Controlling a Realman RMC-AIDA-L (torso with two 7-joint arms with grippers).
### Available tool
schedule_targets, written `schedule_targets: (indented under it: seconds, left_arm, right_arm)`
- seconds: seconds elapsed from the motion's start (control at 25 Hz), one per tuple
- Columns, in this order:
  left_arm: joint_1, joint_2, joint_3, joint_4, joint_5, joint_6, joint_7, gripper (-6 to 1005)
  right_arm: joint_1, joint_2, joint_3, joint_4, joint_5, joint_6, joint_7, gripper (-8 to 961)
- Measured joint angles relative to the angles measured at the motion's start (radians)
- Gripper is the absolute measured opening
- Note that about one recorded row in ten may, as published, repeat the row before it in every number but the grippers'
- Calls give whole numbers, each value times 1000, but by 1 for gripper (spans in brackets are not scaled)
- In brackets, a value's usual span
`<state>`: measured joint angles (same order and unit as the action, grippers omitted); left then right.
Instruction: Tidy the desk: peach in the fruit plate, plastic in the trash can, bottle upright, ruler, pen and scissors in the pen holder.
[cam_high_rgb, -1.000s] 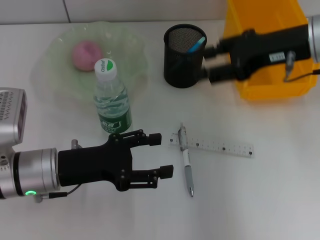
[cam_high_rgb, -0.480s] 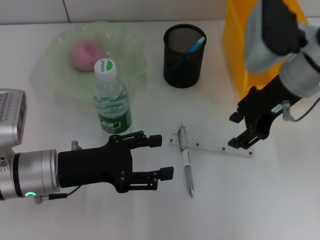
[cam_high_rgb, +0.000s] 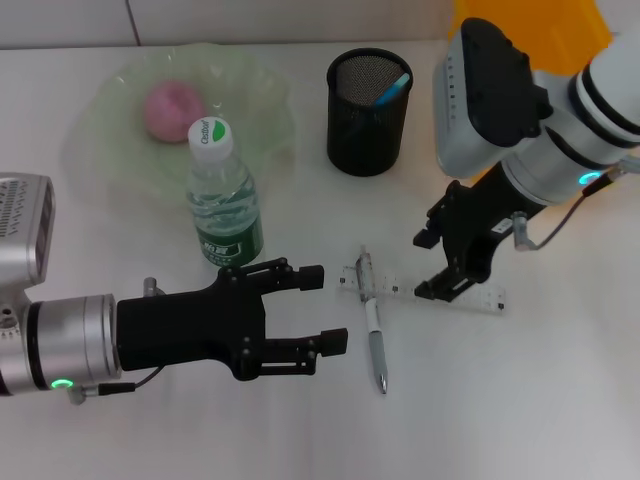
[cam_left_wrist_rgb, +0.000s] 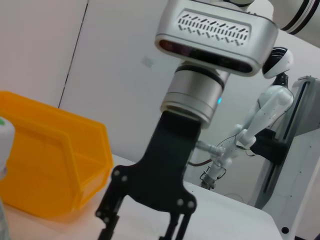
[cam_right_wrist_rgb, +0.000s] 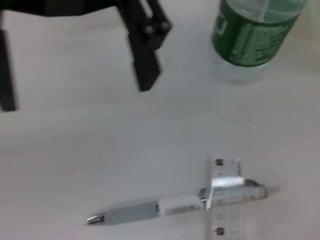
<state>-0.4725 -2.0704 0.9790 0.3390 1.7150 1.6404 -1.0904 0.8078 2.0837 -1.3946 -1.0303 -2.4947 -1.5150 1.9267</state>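
Clear ruler (cam_high_rgb: 425, 292) under pen (cam_high_rgb: 372, 322) | right tool (cam_high_rgb: 443, 262) spread, empty, over ruler's 3 o'clock end | risk: lifting flicks pen | left tool (cam_high_rgb: 322, 311) parked, released

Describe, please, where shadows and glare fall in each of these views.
Head view: the light is soft and even; the right gripper throws a faint shadow over the ruler, and the left gripper throws another on the table. Right wrist view: the clear ruler gleams where it crosses the pen, which has a thin, soft shadow. Left wrist view: the yellow bin is evenly lit, with no glare.
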Motion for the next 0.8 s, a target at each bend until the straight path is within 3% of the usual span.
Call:
schedule_targets:
  seconds: [0.24,0.8]
  left_arm:
    - [-4,-1,0,0,0,-5,-2,832]
    - [-9,0,0,0,0,-1,-2,832]
  right_arm:
    - [58,1,-5,127,25,45,-25,631]
    - [82,2,-8,201,35,84,-40,630]
